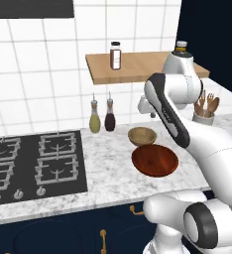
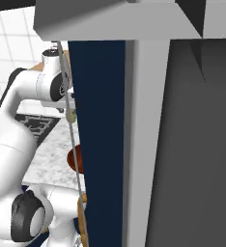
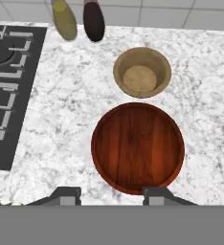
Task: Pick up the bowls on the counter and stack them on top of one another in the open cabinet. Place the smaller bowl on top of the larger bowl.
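Two wooden bowls stand side by side on the marbled counter. The smaller bowl is light tan and sits just behind the larger bowl, which is wide, shallow and reddish-brown. A sliver of the larger bowl peeks past the navy door. My gripper hangs above both bowls and looks straight down on them. Its fingertips stand apart over the near rim of the larger bowl, with nothing between them. Neither bowl is touched.
A black gas hob fills the counter's left. Two bottles stand at the tiled wall behind the bowls. A wooden wall board carries a jar. A utensil holder is at the right. The navy cabinet door and grey interior loom close.
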Controlling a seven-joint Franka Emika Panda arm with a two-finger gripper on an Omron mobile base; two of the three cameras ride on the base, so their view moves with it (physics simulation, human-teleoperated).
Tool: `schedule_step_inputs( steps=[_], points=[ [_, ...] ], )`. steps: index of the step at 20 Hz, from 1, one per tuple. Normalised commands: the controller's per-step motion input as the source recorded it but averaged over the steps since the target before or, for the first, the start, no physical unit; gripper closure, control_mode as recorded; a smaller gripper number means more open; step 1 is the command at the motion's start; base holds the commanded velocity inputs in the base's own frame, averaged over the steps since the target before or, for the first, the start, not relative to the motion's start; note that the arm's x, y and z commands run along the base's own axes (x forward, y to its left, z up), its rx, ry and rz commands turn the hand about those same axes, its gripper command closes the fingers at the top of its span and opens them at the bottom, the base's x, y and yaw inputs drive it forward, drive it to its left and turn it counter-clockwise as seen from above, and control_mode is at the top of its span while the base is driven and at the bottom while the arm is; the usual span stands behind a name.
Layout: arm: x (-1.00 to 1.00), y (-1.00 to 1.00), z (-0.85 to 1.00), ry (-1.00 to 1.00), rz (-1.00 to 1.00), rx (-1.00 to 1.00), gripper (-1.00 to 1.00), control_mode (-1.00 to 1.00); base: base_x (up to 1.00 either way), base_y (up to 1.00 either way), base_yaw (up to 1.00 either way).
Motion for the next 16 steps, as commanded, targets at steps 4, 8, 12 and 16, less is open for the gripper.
schedule_step_inputs(
  steps=[4, 8, 12, 16],
  points=[
    [-0.07, 0.19, -0.09, 0.00, 0.00, -0.08, -1.00, -1.00, 0.00, 0.00, 0.00],
    [0.21, 0.57, -0.47, 0.00, 0.00, -0.27, -1.00, -1.00, 0.00, 0.00, 0.00],
    [0.45, 0.04, -0.59, 0.04, 0.00, -0.25, -1.00, -1.00, 0.00, 0.00, 0.00],
    [0.63, -0.02, -0.51, 0.15, 0.00, -0.15, -1.00, -1.00, 0.00, 0.00, 0.00]
  ],
)
